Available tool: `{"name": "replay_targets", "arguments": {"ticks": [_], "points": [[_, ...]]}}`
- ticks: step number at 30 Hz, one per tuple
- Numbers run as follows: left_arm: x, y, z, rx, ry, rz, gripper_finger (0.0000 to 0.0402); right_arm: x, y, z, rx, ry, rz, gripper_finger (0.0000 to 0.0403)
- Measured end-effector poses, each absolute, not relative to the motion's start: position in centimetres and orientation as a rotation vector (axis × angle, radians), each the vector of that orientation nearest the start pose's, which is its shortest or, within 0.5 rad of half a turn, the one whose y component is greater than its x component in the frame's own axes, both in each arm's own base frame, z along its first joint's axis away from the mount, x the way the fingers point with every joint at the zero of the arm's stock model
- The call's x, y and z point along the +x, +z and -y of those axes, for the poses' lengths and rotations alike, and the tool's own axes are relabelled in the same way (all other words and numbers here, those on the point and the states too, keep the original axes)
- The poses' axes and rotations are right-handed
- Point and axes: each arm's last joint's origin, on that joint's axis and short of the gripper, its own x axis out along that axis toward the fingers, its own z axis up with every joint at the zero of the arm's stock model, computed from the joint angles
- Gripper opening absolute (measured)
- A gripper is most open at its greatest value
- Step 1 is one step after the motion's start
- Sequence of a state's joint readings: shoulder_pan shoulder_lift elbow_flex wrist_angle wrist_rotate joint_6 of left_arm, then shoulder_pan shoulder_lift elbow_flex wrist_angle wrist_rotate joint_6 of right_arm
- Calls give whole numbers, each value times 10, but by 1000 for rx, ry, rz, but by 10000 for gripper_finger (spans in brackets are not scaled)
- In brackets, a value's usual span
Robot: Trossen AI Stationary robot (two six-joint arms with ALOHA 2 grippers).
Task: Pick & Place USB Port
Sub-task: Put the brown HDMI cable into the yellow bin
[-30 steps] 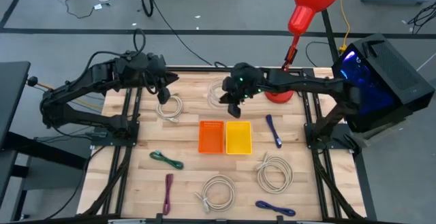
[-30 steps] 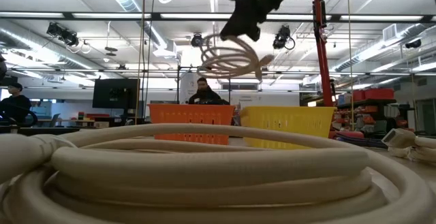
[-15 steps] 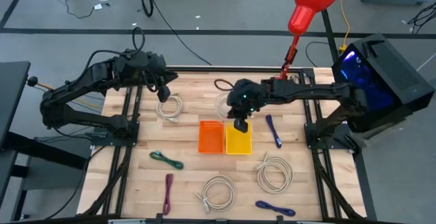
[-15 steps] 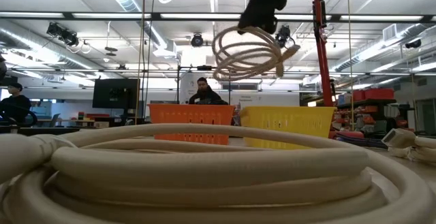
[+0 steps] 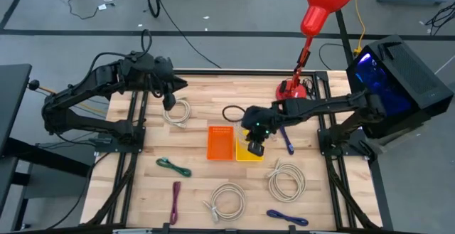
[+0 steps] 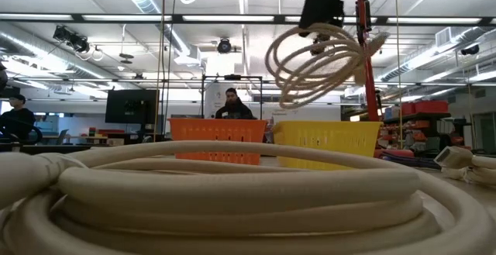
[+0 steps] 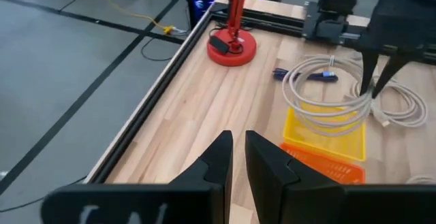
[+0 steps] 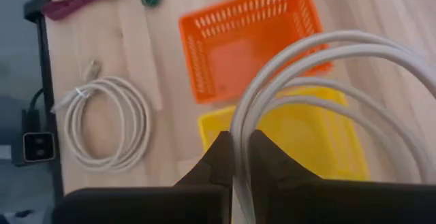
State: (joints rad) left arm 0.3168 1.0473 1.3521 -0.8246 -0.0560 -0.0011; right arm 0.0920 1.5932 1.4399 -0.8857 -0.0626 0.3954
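Now I am holding white cable (image 6: pixel 322 65) in right gripper (image 8: pixel 242 157), fingers pinching it. Coil hanging right above yellow bin (image 5: pixel 241 153). Left gripper (image 7: pixel 237 157) far off, nearly shut, holding nothing.

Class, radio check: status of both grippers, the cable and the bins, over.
Right gripper shut on white coiled cable, above yellow bin. Left gripper idle over table's far left, holding nothing. Orange bin beside it; drop path clear.

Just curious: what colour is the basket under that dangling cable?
Yellow basket, beneath the white cable held by the right gripper; clearest in the right wrist view.
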Motion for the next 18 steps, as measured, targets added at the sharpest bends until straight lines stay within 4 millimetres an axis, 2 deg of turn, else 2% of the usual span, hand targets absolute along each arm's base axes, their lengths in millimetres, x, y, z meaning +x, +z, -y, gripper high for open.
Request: {"name": "replay_targets", "arguments": {"ticks": [6, 12, 18], "points": [[178, 415, -60, -103, 367, -505, 44, 315, 302, -52, 307, -83, -1132, 15], [179, 417, -59, -212, 370, -472, 44, 312, 302, -67, 224, -49, -1130, 15], [181, 421, -60, -235, 370, -419, 44, 311, 299, -81, 180, -11, -1142, 15]]}}
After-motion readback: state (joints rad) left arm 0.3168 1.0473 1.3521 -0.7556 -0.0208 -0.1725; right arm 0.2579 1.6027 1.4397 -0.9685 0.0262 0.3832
